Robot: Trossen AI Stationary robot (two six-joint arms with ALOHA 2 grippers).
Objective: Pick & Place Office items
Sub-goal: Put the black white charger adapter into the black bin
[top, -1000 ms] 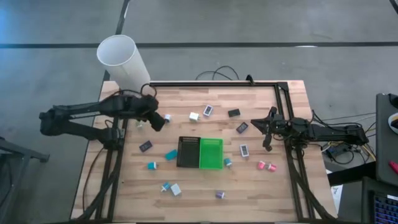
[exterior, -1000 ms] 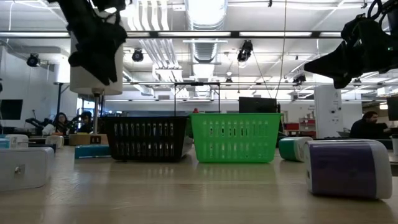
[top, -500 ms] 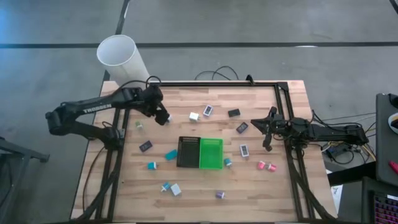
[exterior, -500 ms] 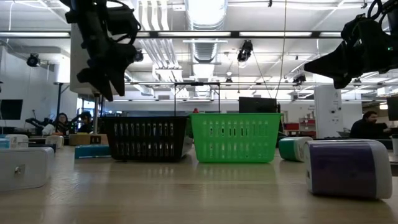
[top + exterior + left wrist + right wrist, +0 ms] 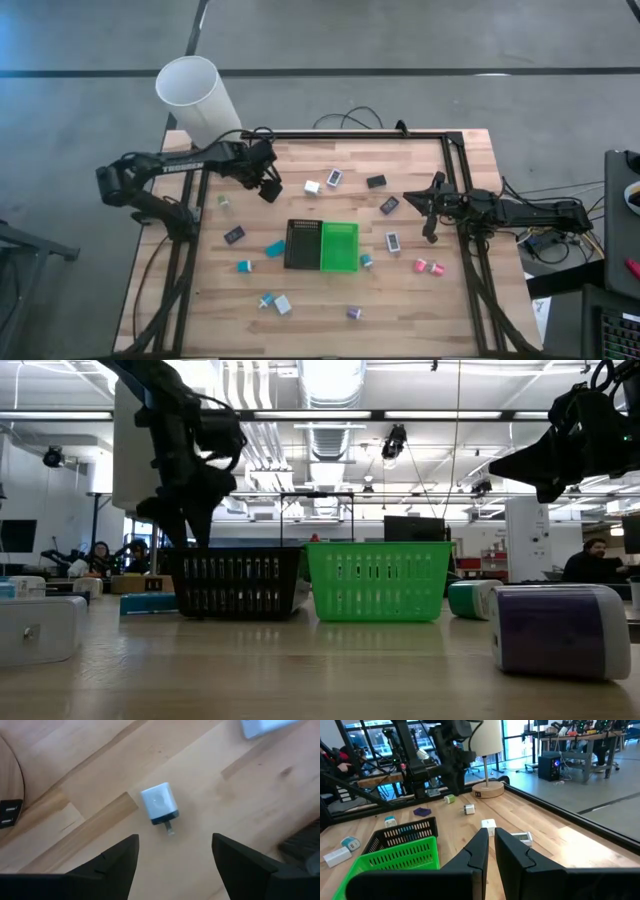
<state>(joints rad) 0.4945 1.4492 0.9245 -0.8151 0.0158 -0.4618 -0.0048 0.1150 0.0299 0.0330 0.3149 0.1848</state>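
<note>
My left hand (image 5: 172, 857): fingers parted, empty, above a white cube-shaped plug (image 5: 160, 804) on the wood-plank table (image 5: 240, 795). My right hand (image 5: 490, 845): pinched closed, empty.

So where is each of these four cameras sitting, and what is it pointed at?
High view: overhead, straight down on the table; both arms show.
Low view: at tabletop height, facing the black basket and green basket; arms hang in from above.
Left wrist view: on the left arm, looking down at a white plug between open jaws.
Right wrist view: on the right arm, looking across the table past shut jaws.
Shared: both baskets appear in high, low and right wrist views.
</note>
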